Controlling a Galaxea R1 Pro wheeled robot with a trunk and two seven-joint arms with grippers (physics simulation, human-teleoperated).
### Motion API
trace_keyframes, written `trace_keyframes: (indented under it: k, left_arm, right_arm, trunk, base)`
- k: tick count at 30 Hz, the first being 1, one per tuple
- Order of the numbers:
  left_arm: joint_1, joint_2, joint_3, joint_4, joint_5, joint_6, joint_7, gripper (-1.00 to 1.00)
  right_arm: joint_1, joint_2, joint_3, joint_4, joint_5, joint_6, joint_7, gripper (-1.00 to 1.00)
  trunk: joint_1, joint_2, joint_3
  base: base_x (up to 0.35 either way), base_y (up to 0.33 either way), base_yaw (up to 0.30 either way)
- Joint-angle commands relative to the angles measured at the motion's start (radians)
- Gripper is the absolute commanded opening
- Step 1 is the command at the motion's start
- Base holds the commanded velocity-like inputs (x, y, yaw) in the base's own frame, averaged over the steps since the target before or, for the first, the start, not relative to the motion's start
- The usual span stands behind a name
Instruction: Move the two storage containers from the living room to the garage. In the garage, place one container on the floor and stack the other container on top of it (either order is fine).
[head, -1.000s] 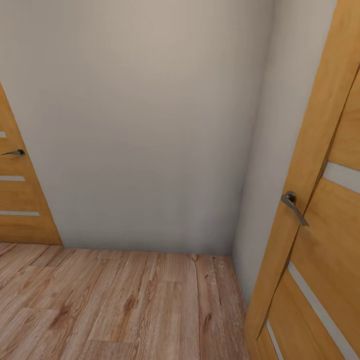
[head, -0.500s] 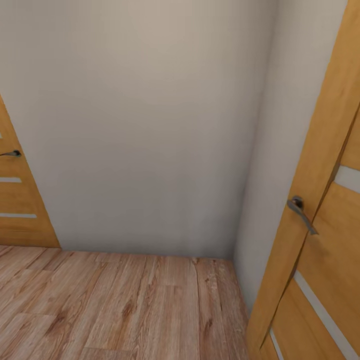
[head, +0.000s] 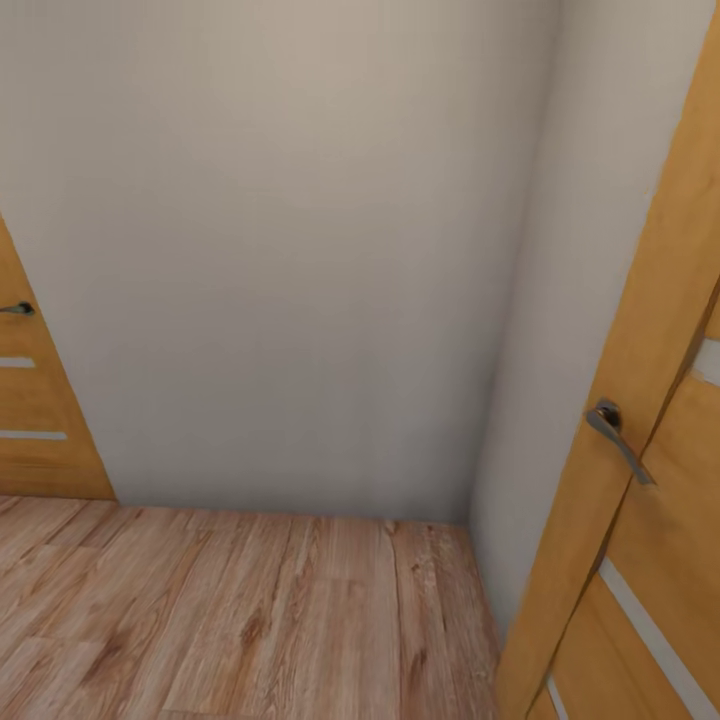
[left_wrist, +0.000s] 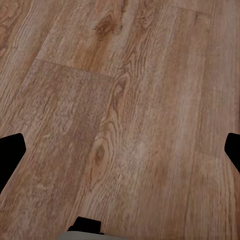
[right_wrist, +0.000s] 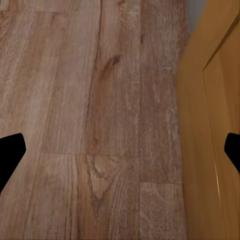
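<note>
We faced a plain pale wall (head: 300, 250) meeting a side wall (head: 590, 200) in a corner, over a light wood plank floor (head: 250, 610). This looked like a hallway, not the garage. A wood-panelled door (head: 650, 480) with a grey lever handle (head: 620, 440) stood close on the right, and a second door (head: 30, 420) with its own handle (head: 18, 309) stood at the left.

The storage containers were nowhere in these views, so we could not place them relative to either set of fingers.

Left gripper (left_wrist: 120, 150): fingers (left_wrist: 11, 152) spread wide at the frame sides, nothing between them, bare planks beyond the tips. Right gripper (right_wrist: 120, 150): fingers (right_wrist: 10, 152) also spread and empty. In the right wrist view, the door's orange panel lay just past one right fingertip, near but apart.

Risks, as we judged them: the corner was a dead end, so driving on would ram the base into a wall. The right arm sat near the door, so a turn could clip its edge or snag the handle. And with both grippers empty, the robot could waste time heading the wrong way for the containers.
</note>
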Motion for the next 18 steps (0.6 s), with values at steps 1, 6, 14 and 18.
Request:
trace_keyframes:
  k: [1, 6, 14, 18]
  left_arm:
    - [-0.002, 0.000, 0.003, 0.004, 0.001, -0.005, -0.001, 1.00]
    - [-0.002, 0.000, 0.003, 0.003, 0.002, -0.006, -0.001, 1.00]
    - [-0.002, 0.000, 0.003, 0.004, 0.002, -0.006, -0.001, 1.00]
    - [-0.002, 0.000, 0.003, 0.003, 0.002, -0.006, -0.001, 1.00]
  right_arm:
    - [0.000, 0.000, 0.001, -0.002, 0.000, -0.001, -0.003, 1.00]
    - [0.000, 0.000, 0.001, -0.002, 0.000, -0.001, -0.003, 1.00]
    - [0.000, 0.000, 0.001, -0.002, 0.000, -0.001, -0.004, 1.00]
    - [0.000, 0.000, 0.001, -0.002, 0.000, 0.000, -0.004, 1.00]
  trunk:
    - [0.001, 0.000, -0.001]
    - [0.001, 0.000, -0.001]
    - [0.001, 0.000, -0.001]
    - [0.001, 0.000, -0.001]
  base:
    - [0.298, 0.000, 0.000]
    - [0.206, 0.000, 0.000]
    - [0.010, 0.000, 0.000]
    - [0.000, 0.000, 0.000]
